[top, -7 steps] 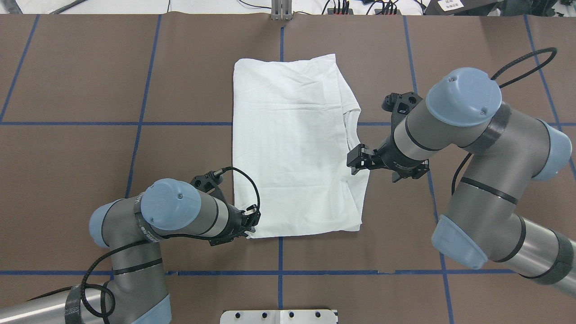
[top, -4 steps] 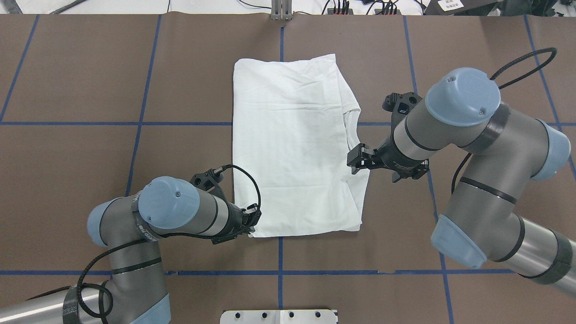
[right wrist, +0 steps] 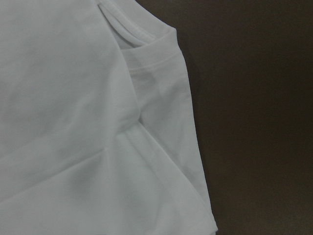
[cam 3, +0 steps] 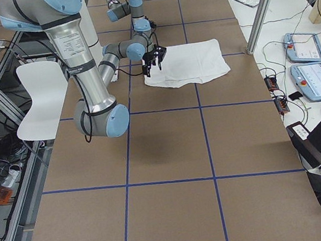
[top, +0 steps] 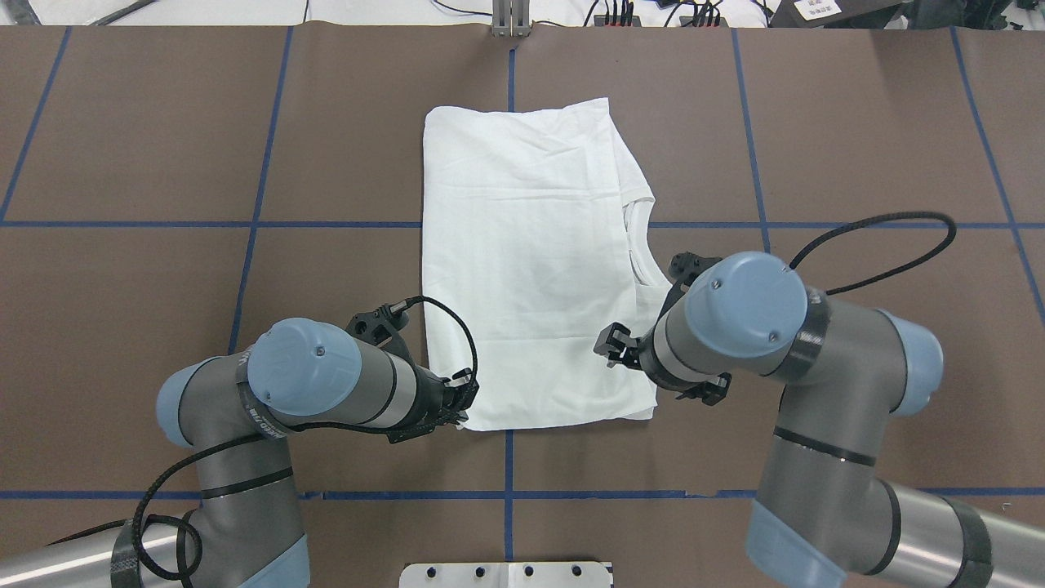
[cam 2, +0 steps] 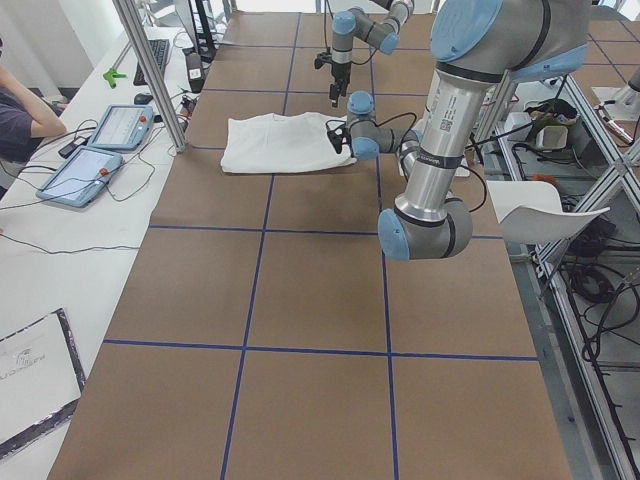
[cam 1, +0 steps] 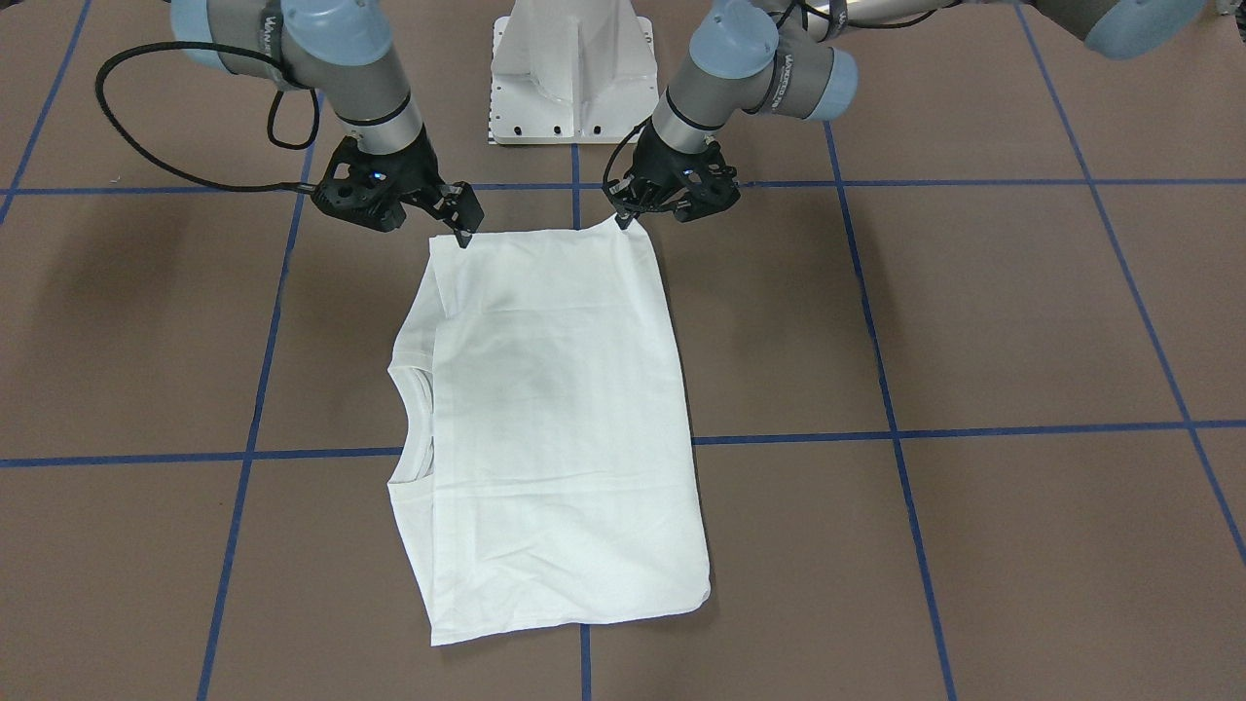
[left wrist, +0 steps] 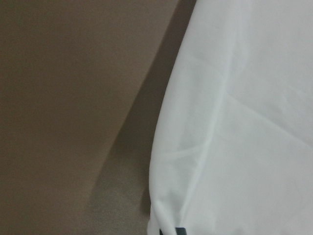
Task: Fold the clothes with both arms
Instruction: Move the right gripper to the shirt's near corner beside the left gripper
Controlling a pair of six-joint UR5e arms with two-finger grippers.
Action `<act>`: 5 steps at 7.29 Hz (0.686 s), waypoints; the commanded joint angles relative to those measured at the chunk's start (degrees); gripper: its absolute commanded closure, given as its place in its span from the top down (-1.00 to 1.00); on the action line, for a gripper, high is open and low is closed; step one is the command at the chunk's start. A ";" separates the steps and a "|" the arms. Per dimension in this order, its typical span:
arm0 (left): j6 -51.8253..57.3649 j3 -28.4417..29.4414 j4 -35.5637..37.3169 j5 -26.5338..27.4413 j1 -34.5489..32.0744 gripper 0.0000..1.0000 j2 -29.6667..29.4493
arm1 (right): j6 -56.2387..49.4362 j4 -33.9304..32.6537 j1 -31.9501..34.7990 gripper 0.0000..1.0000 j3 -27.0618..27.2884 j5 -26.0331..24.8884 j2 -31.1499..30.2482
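The white shirt (top: 531, 269) lies folded into a tall rectangle on the brown table, with its collar (top: 637, 245) on the right edge. In the front-facing view the shirt (cam 1: 545, 419) has its collar (cam 1: 409, 428) on the left. My left gripper (top: 464, 407) is shut on the shirt's near-left corner; the corner is pulled up a little to the gripper (cam 1: 623, 216). The left wrist view shows that edge of the shirt (left wrist: 244, 122). My right gripper (top: 611, 345) hangs open just over the near-right corner (cam 1: 465, 226), with nothing between its fingers. The right wrist view shows cloth and the table beside it.
The white pedestal base (cam 1: 572, 68) stands at the robot's edge of the table. Blue tape lines cross the brown table (top: 163, 163). Two tablets (cam 2: 120, 125) and a person's arm (cam 2: 25, 112) are at a side bench beyond the table.
The right arm swung from beside the collar towards the robot, to the shirt's near-right corner. The left gripper stayed at the near-left corner.
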 commanded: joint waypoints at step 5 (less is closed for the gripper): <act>-0.03 0.00 -0.01 0.07 0.08 -1.00 -0.16 | 15.32 0.45 -4.09 1.00 -7.52 -5.15 4.10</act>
